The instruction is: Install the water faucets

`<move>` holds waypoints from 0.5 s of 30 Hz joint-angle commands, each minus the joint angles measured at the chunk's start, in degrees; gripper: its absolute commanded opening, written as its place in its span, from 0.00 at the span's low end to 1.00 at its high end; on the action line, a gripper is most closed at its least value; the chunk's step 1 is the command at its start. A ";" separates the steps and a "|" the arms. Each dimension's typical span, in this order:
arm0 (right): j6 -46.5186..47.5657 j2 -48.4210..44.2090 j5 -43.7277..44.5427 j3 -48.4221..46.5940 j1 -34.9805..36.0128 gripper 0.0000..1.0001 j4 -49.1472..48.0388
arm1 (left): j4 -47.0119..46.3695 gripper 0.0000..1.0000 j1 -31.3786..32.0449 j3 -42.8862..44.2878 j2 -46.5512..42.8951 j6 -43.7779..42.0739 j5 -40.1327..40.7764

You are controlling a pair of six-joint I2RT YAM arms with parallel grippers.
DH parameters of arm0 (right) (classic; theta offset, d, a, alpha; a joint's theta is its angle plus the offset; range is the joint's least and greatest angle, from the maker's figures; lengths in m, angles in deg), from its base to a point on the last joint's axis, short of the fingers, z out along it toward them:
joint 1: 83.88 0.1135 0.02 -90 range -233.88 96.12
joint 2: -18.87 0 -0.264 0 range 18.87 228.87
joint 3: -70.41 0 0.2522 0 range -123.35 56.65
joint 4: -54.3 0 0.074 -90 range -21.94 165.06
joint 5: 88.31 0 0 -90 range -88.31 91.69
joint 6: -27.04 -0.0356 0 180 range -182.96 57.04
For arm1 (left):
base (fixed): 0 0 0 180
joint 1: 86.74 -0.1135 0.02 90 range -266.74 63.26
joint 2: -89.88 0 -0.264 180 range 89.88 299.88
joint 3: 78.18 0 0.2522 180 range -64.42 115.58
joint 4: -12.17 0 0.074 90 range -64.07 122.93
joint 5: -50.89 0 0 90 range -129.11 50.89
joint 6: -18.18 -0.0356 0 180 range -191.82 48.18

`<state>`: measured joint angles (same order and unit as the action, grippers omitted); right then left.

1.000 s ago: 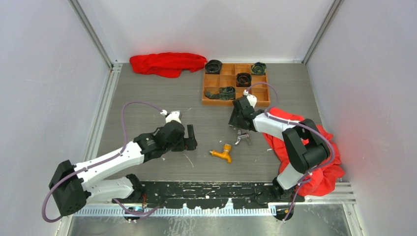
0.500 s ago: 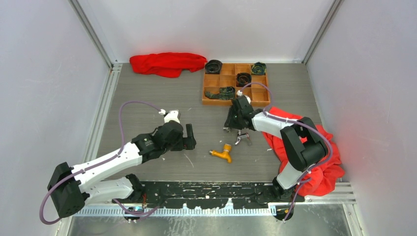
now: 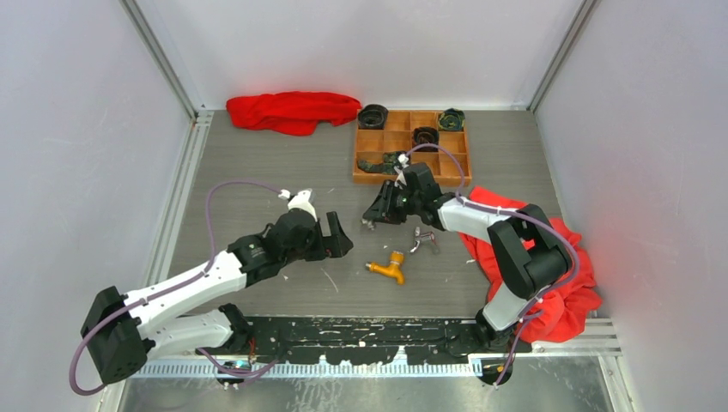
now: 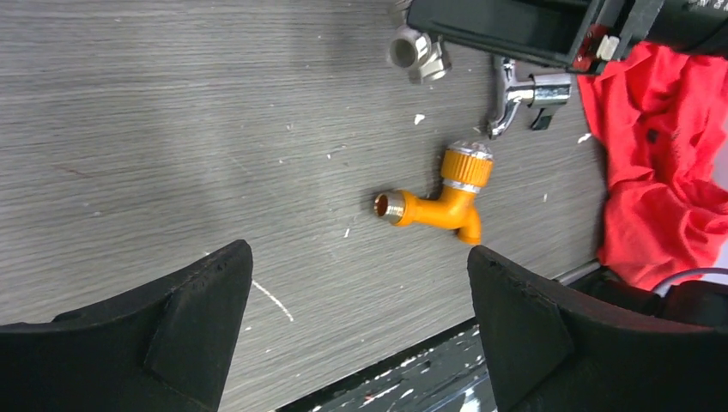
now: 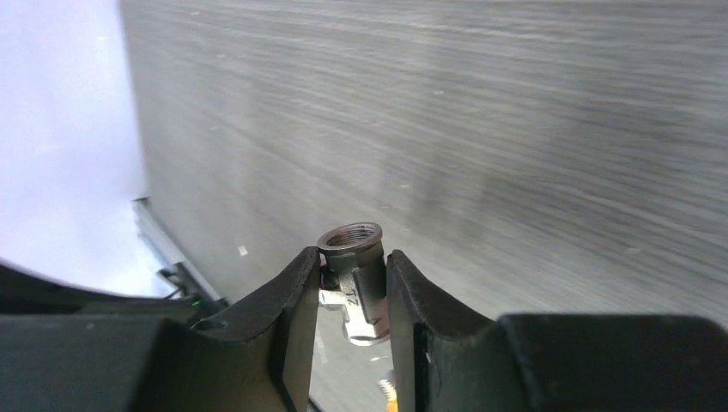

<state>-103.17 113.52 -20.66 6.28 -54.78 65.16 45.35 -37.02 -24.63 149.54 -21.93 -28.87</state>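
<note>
The orange-yellow water faucet (image 3: 388,268) (image 4: 438,199) with a bent spout lies on the grey table. The shiny silver water faucet (image 3: 422,239) (image 4: 519,90) lies just behind it to the right. My right gripper (image 3: 371,219) (image 5: 354,257) is shut on a small grey metal threaded pipe fitting (image 5: 352,245) (image 4: 418,53), held above the table left of the silver faucet. To the left of the orange faucet my left gripper (image 3: 339,236) (image 4: 358,253) hangs open and holds nothing.
An orange compartment tray (image 3: 397,120) with dark rolled items stands at the back. One red cloth (image 3: 292,110) lies at the back left and another (image 3: 549,275) under the right arm. A black rail (image 3: 369,339) runs along the near edge.
The right gripper has shut on the grey fitting and swung it left, away from the silver faucet. My left gripper has edged slightly right toward the orange faucet.
</note>
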 commanded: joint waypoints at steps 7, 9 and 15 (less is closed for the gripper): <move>-9.39 -0.78 -13.25 1.80 0.78 0.18 -11.96 | -18.89 0.90 -8.11 -1.26 7.09 8.09 -13.46; -11.20 -0.78 -14.51 2.73 0.78 0.18 -14.82 | -19.12 0.88 -8.13 0.42 9.97 8.08 -14.01; -12.93 -1.36 -15.74 3.78 0.77 0.18 -17.14 | -24.66 0.75 -9.30 0.72 16.19 11.83 -17.52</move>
<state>-113.77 113.74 -33.40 9.86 -54.14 53.82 28.19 -45.42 -26.01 164.05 -13.10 -42.51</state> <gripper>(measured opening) 0.373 0.771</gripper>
